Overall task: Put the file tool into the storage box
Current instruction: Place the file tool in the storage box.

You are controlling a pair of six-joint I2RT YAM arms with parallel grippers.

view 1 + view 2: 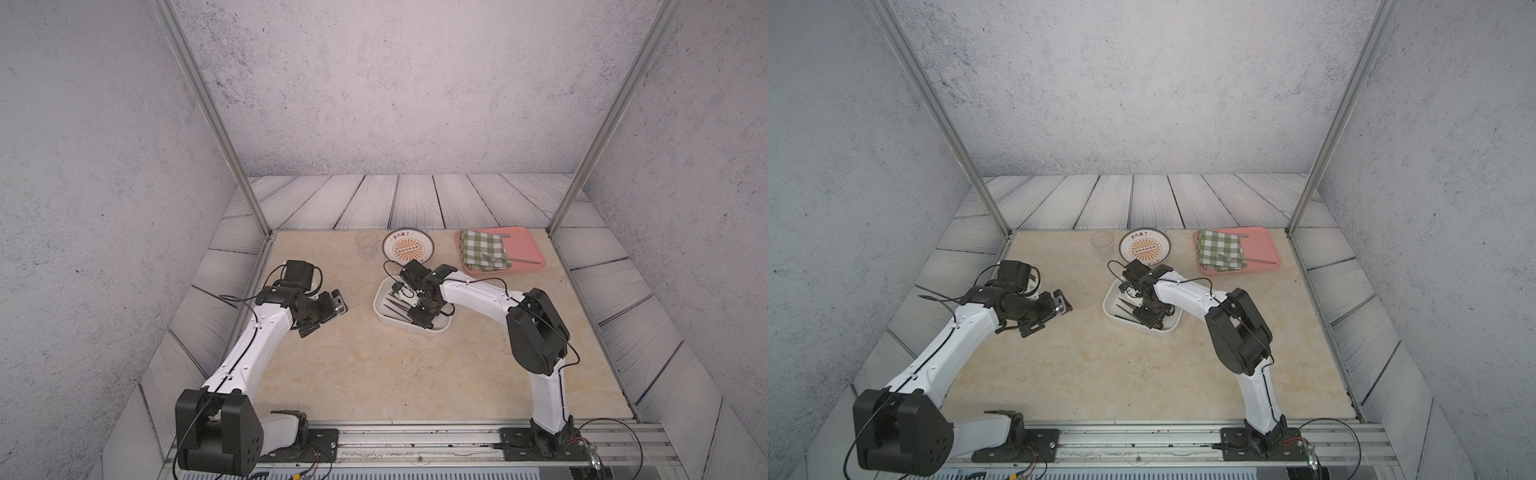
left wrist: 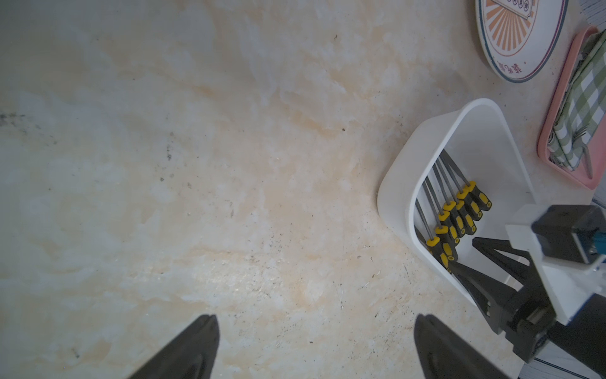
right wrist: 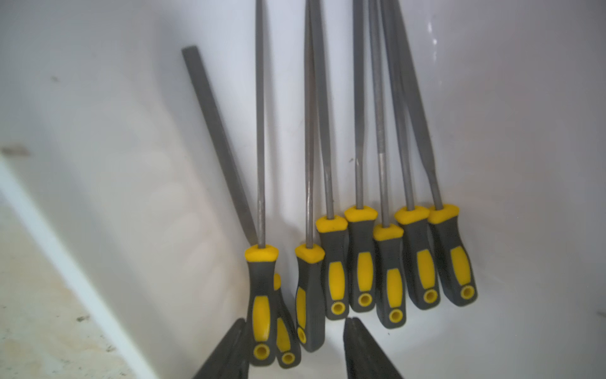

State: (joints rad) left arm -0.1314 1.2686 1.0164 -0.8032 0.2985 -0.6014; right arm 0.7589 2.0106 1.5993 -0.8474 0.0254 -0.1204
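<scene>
— Beige marbled tabletop: where's the file tool?
— Inside the storage box, six-o'clock side, beside other files. Right gripper straddles its handle, jaws parted. Left gripper gapes wide at the box's nine o'clock.

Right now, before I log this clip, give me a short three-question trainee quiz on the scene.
1. True or false: the yellow-handled files all lie inside the storage box.
2. What lies on the pink tray? A) green checked cloth and fork; B) sponge; C) scissors.
3. Which gripper hangs over the storage box, jaws apart?
Key: 1 true; 2 A; 3 right gripper.
</scene>
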